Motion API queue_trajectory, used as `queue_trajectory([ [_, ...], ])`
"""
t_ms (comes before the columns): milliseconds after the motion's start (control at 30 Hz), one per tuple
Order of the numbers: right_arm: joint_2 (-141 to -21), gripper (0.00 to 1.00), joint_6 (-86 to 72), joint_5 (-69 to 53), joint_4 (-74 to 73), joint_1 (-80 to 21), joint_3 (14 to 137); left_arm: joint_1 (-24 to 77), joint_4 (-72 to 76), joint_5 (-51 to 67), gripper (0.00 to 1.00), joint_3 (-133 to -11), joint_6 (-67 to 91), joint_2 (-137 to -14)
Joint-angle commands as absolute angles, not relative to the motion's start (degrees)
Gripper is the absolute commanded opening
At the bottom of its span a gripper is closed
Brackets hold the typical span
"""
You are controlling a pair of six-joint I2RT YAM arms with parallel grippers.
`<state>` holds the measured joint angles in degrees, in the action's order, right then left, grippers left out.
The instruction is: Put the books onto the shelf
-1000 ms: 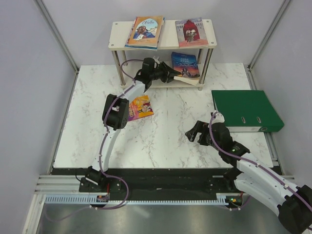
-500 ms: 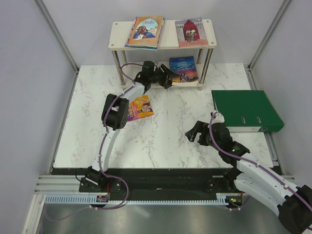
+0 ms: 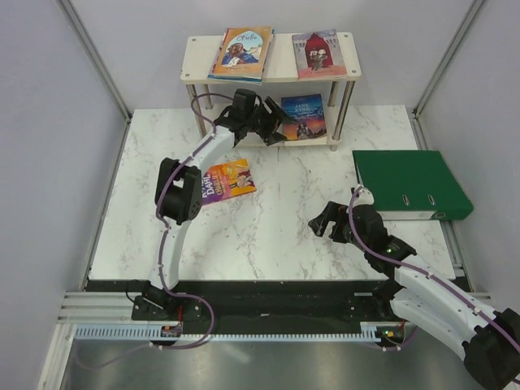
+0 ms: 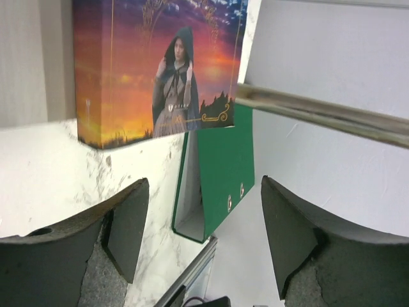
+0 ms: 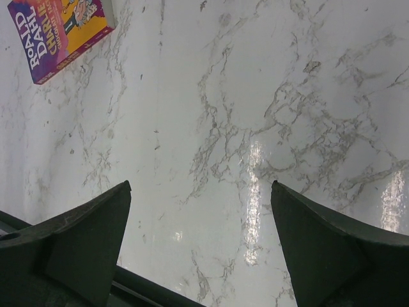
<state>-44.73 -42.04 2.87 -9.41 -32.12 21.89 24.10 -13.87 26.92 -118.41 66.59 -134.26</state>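
The shelf (image 3: pixel 200 62) stands at the back of the table. Its top board carries an orange-and-blue book (image 3: pixel 241 52) and a red book (image 3: pixel 318 54). A dark blue book (image 3: pixel 304 115) lies on the lower tier, and its sunset cover (image 4: pixel 160 70) fills the top of the left wrist view. My left gripper (image 3: pixel 275 123) hangs just left of it, open and empty (image 4: pixel 204 236). A yellow-purple Roald Dahl book (image 3: pixel 229 179) lies flat on the marble, also showing in the right wrist view (image 5: pixel 61 32). My right gripper (image 3: pixel 325 219) is open over bare marble (image 5: pixel 201 217).
A large green ring binder (image 3: pixel 410 184) lies at the table's right side and shows beyond the left jaws (image 4: pixel 223 166). A silver shelf leg (image 4: pixel 326 115) crosses the left wrist view. White walls with metal posts enclose the table.
My left gripper opened and let go of the dark blue book, which now rests squarely on the lower tier. The left arm drew back a little to the left. The right arm stayed still.
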Motion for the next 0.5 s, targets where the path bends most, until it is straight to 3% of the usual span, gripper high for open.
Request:
queue_trajectory([
  [0,-44.3,0.97,-42.5,2.5,-7.3,-32.1,21.4,22.2,-19.5,18.4,0.78,-114.0,61.5,-126.7],
  [200,-45.3,0.98,-41.9,1.2,-5.8,-32.1,21.7,22.4,-20.7,17.3,0.79,-106.3,57.8,-122.3],
  [467,-65.1,0.98,-42.3,-9.9,9.1,-32.3,26.1,23.6,-20.6,8.0,0.82,-79.7,48.7,-100.5],
])
